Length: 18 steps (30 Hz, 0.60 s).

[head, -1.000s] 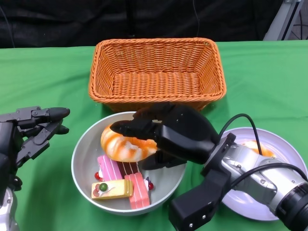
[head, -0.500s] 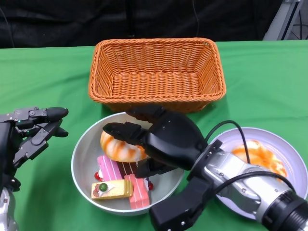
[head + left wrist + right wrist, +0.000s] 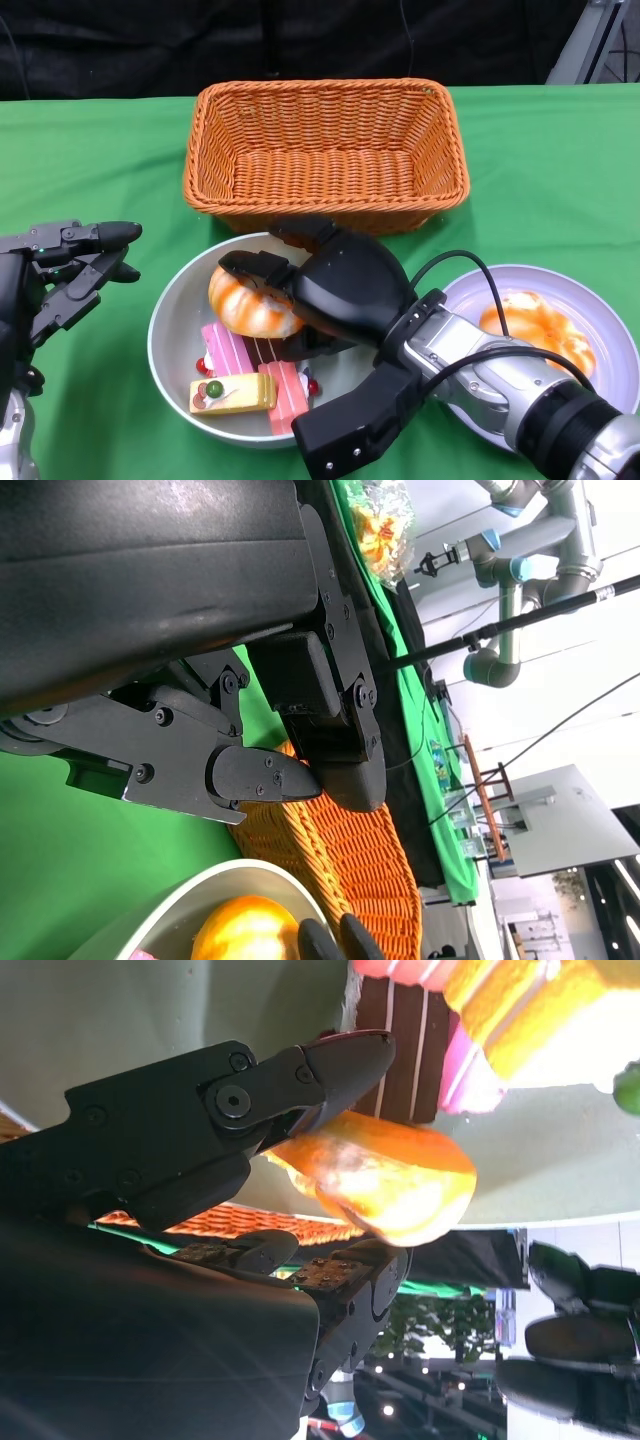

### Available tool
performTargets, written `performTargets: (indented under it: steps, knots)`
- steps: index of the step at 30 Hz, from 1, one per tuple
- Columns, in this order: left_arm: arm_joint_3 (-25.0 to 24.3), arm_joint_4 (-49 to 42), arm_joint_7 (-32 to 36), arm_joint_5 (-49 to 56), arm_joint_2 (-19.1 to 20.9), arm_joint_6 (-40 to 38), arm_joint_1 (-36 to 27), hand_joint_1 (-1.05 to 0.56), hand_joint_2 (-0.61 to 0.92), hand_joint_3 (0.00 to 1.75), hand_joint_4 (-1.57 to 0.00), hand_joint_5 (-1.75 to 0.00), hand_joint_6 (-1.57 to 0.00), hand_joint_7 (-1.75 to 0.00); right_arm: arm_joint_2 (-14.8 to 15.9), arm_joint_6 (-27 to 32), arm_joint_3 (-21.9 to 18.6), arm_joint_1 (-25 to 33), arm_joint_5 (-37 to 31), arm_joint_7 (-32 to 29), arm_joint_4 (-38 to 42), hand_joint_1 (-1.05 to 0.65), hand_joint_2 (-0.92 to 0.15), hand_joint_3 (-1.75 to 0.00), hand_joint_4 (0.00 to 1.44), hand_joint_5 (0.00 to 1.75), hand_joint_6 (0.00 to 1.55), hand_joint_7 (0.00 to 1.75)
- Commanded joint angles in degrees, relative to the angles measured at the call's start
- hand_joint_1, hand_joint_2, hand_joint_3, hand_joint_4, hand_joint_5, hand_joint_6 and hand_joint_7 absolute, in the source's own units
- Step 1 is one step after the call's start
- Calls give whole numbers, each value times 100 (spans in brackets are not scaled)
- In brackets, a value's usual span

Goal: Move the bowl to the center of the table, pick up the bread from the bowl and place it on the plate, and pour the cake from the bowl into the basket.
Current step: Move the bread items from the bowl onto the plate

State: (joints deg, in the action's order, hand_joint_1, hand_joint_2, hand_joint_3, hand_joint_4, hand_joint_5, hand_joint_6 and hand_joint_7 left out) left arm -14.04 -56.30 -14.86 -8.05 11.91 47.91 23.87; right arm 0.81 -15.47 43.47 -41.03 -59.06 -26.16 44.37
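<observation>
Reaching for the bread (image 3: 250,303) inside the bowl (image 3: 172,330), the right hand (image 3: 335,285) has fingers spread around it, while the left hand (image 3: 60,270) hovers empty, fingers apart.

Orange-and-white streaked bread (image 3: 250,302), pink, brown and yellow striped cake (image 3: 250,375), grey bowl (image 3: 175,335), woven orange basket (image 3: 325,150), green cloth (image 3: 540,170).

A green cloth (image 3: 560,170) covered the surface, smooth and flat. Behind its far edge hung a black backdrop (image 3: 200,45), and a grey metal strut (image 3: 590,40) slanted in at the far right corner. The left wrist view showed a grey robot arm with blue joints (image 3: 520,570) standing well beyond the surface, a black rod (image 3: 520,620) running beside it, and a pale board (image 3: 560,820) farther off.
</observation>
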Motion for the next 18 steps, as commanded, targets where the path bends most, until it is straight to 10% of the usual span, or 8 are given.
performTargets:
  steps: [1,18]
  knots:
    - [-17,4,109,62,114,76,20,-30,92,26,-91,-94,-123,0,-43,19,42,-183,19,-92,170,-83,-92,-4,38,3,35,1]
    - [-117,-3,595,144,207,-41,92,-15,92,33,-78,-105,-123,-1,-276,-16,217,-436,49,-1091,1021,-65,-88,0,60,5,54,2]
